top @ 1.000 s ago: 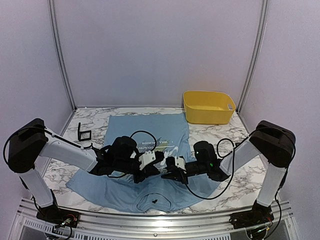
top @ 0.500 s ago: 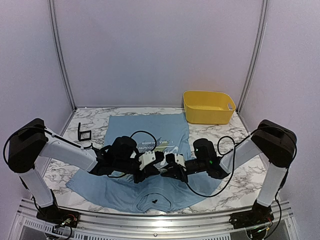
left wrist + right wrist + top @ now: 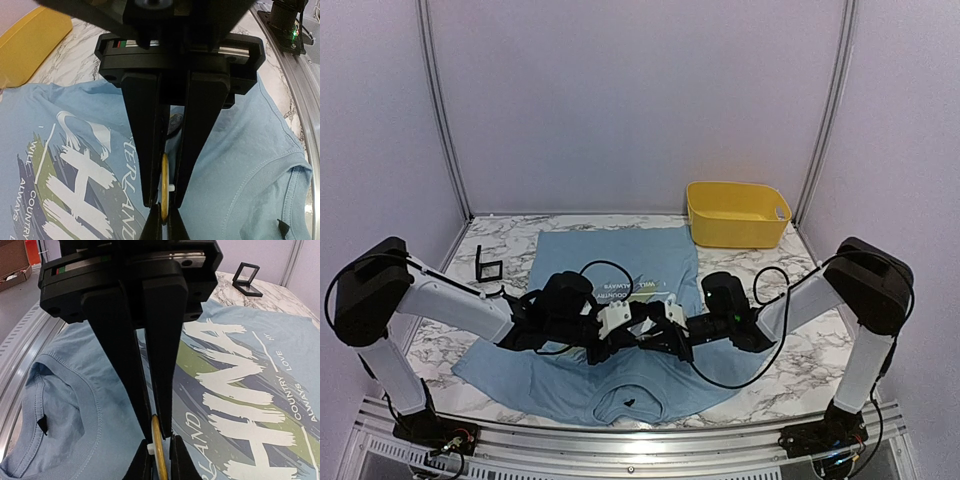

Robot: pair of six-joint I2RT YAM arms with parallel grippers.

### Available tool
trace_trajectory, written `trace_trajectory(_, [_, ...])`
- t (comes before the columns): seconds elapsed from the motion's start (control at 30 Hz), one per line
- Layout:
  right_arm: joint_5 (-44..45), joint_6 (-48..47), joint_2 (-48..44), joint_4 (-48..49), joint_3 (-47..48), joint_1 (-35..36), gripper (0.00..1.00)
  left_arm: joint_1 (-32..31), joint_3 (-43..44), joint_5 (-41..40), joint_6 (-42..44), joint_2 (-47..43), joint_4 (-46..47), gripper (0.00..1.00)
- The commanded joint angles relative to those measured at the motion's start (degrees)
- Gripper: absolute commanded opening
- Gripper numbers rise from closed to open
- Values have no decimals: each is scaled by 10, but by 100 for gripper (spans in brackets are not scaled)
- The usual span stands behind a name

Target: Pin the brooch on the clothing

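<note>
Veined marble table [image 3: 730,262], thin gold brooch [image 3: 164,189]

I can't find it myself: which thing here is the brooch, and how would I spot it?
On the marble table lies a blue T-shirt. Above its print the left gripper pinches the brooch: a thin gold disc, edge-on, the only gold among black fingers.

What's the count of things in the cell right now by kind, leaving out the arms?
shirt: 1
brooch: 1
yellow bin: 1
black frame: 1
Total: 4
</note>
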Motion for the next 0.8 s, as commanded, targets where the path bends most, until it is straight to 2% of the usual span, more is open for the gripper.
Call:
trace_trajectory(0.0, [27, 26, 4, -7, 31, -5, 9, -13, -2, 6, 16, -22, -1, 0])
trace_trajectory(0.17, [46, 34, 3, -20, 38, -5, 7, -15, -2, 5, 17, -22, -3, 0])
trace_trajectory(0.33, [41, 63, -6, 23, 12, -18, 2, -15, -8, -8, 15, -26, -3, 0])
trace_trajectory(0.47, [22, 105, -8, 76, -14, -37, 3, -14, -11, -14, 11, -25, -3, 0])
trace_trajectory(0.6, [11, 109, -10, 89, -21, -40, 3, -13, -11, -18, 9, -27, -3, 0])
trace_trajectory(0.77, [3, 93, -18, 90, -32, -40, 12, -11, -14, -30, 11, -28, -3, 0])
